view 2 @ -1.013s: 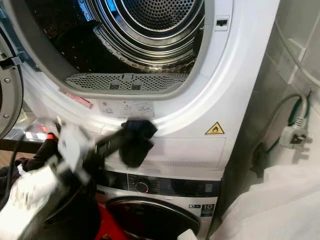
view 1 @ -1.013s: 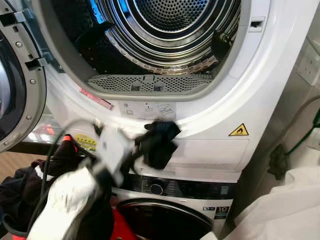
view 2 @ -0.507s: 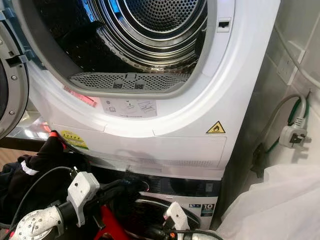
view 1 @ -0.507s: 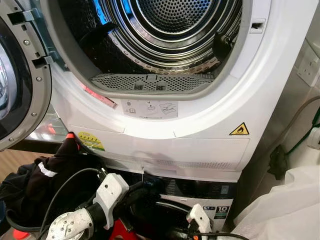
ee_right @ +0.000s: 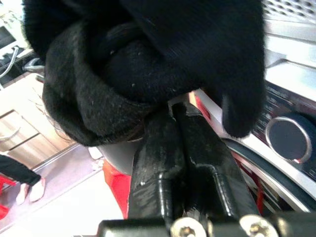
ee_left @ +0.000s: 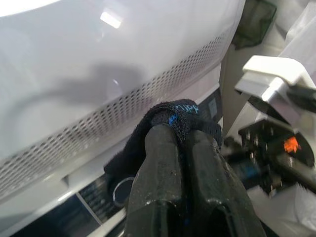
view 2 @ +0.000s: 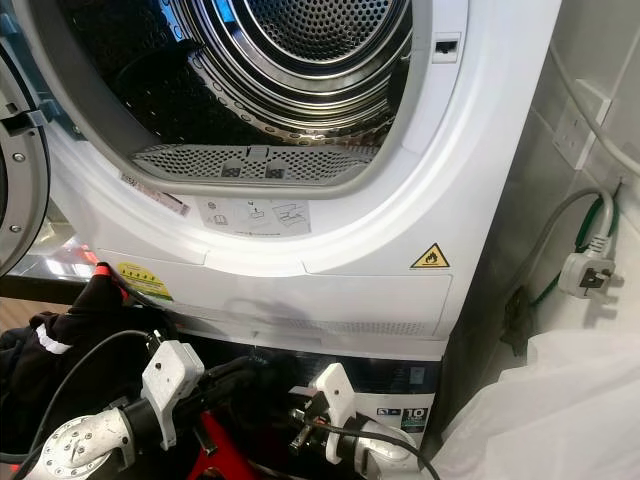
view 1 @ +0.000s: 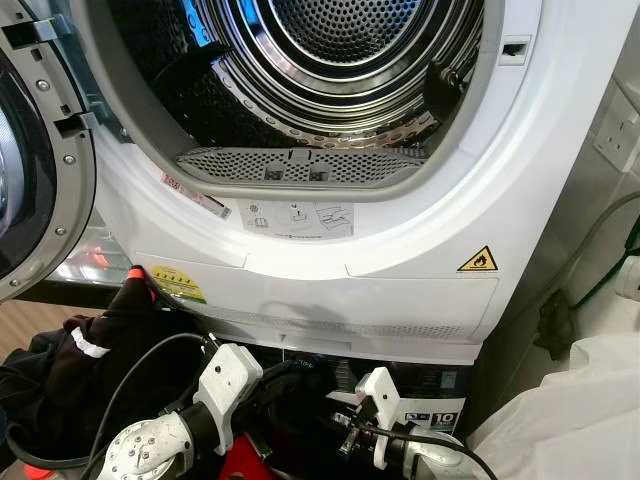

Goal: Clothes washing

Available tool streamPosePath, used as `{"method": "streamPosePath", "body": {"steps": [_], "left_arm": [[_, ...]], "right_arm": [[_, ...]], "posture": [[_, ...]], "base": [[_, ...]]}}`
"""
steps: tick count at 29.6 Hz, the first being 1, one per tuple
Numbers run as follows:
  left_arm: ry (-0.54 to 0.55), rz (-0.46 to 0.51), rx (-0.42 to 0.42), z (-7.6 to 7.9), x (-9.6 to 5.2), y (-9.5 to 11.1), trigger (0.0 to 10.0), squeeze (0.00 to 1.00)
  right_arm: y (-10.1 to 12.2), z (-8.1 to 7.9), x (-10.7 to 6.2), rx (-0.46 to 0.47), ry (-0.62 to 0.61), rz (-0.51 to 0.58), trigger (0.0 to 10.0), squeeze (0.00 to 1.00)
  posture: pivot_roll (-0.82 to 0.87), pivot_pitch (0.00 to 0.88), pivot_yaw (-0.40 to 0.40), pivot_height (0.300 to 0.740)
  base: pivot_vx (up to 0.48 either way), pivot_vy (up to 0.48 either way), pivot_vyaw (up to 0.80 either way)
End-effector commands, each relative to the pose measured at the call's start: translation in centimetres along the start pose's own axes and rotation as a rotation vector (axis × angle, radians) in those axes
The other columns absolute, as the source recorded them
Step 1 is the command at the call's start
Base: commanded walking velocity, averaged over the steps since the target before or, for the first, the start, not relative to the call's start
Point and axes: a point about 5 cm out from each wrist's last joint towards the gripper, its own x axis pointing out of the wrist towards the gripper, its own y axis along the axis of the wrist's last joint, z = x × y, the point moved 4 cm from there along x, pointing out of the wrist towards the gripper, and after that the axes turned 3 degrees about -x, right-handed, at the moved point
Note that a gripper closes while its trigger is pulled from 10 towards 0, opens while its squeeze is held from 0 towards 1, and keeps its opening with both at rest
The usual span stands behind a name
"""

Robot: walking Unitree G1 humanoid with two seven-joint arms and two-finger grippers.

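Below open dryer drum (view 1: pixel 340 60), my left gripper (ee_left: pixel 183 129) clamps black sock (ee_left: pixel 148 143); right gripper (ee_right: pixel 178 111) is shut, empty, beside same sock at washer dial (ee_right: pixel 288 137). Loading step, likely; next: lift sock into drum.

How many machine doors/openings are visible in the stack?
2. The upper drum opening gapes wide, its door swung to the robot's left. The lower machine's door is mostly hidden behind both grippers and the black garment; more may be hidden.

I see bright, even light on the white dryer front (view 1: pixel 420 290); glare streaks the steel drum (view 1: pixel 340 60), and my wrist views go soft up close.
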Motion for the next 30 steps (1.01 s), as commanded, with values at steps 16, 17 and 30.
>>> {"method": "streamPosePath", "body": {"steps": [16,17,30], "left_arm": [[0.013,0.018,0.005,-0.13,0.75,0.23,0.0,0.00],[0.013,0.018,0.005,-0.13,0.75,0.23,0.0,0.00],[0.013,0.018,0.005,-0.13,0.75,0.23,0.0,0.00]], "right_arm": [[-0.37,-0.56,1.09,-0.003,-0.057,-0.012,10.0,0.00],[-0.37,-0.56,1.09,-0.003,-0.057,-0.012,10.0,0.00],[-0.37,-0.56,1.09,-0.003,-0.057,-0.012,10.0,0.00]], "posture": [[0.07,0.000,0.131,0.740],[0.07,0.000,0.131,0.740],[0.07,0.000,0.131,0.740]], "base": [[0.000,0.000,0.00],[0.000,0.000,0.00],[0.000,0.000,0.00]]}}
